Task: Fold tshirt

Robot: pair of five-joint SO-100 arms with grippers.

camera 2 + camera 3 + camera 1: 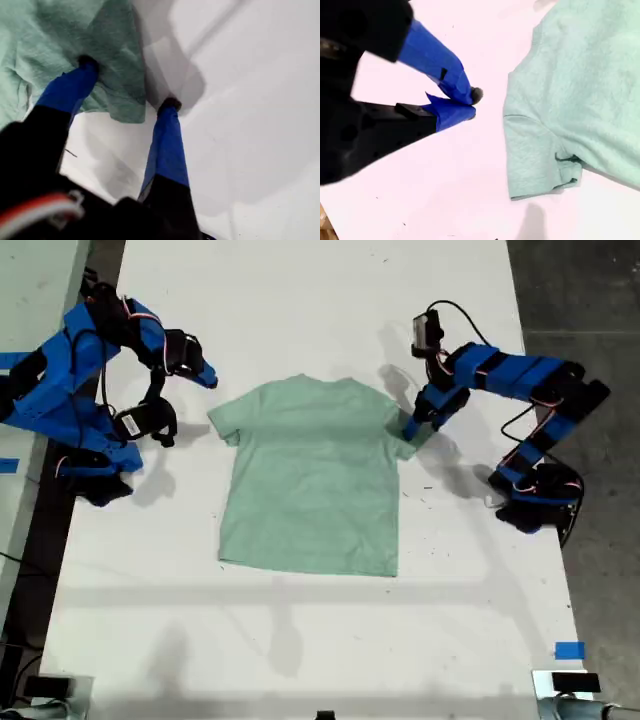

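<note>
my first gripper (130,85): jaws spread wide, one tip pressed on the sleeve of the tshirt (312,475), the other on the bare surface (300,300) just past the hem; nothing is gripped yet. my second gripper (470,102): jaws nearly shut, apparently empty, near the opposite sleeve but apart from it. the tshirt lies flat mid-surface, collar toward the exterior view's top. to do the step well, close on the sleeve edge, catching both cloth layers, before lifting inward.
</note>
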